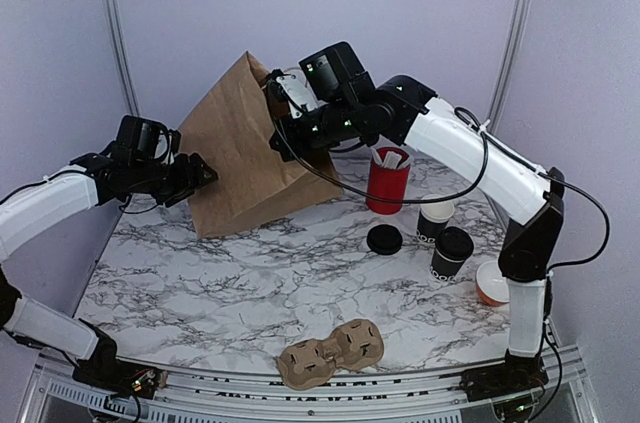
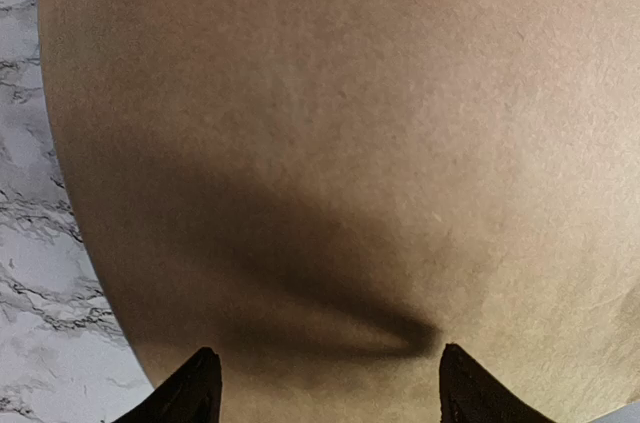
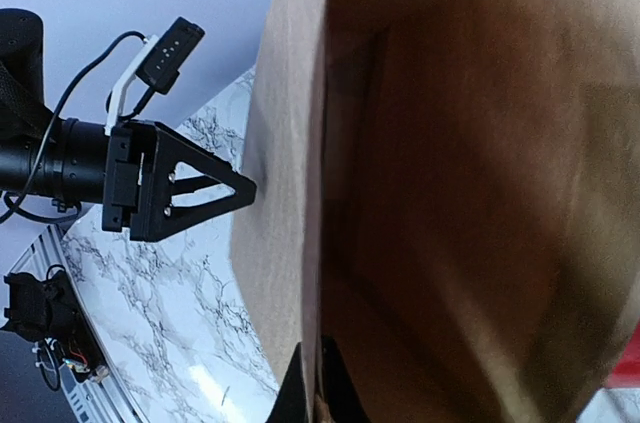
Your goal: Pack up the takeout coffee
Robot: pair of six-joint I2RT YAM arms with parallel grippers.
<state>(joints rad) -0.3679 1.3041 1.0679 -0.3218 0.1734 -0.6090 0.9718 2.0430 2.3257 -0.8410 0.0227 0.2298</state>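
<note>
At the far left of the marble table (image 1: 230,283), my left gripper (image 1: 203,175) is level with the lower side of the brown paper bag (image 1: 235,158). Its fingers (image 2: 200,388) are spread apart with nothing between them, only the bag's creased paper wall filling the wrist view ahead. From my right wrist, the tip of that gripper looks to be at the bag's outer wall, but I cannot tell whether it touches.

The bag stands tilted at the back left of the table, with its mouth towards my right arm. My right gripper (image 3: 312,395) is at that mouth, its fingers pinched together on the bag's rim, and my right wrist camera looks sideways into the brown interior.

Near the front edge, about the middle, lies a cardboard cup carrier (image 1: 332,351). Right of the bag stands a red tub (image 1: 388,188) with white sachets (image 1: 390,156) poking out. Just in front of it a loose black lid (image 1: 384,239) lies flat on the marble. Beside that is an open black cup (image 1: 436,218) with a white rim.

Next, slightly nearer to me, the takeout coffee (image 1: 452,253) stands upright on the table with its black lid on, well apart from the bag and from both my grippers. Furthest right sits a small orange cup (image 1: 492,283), white inside.
</note>
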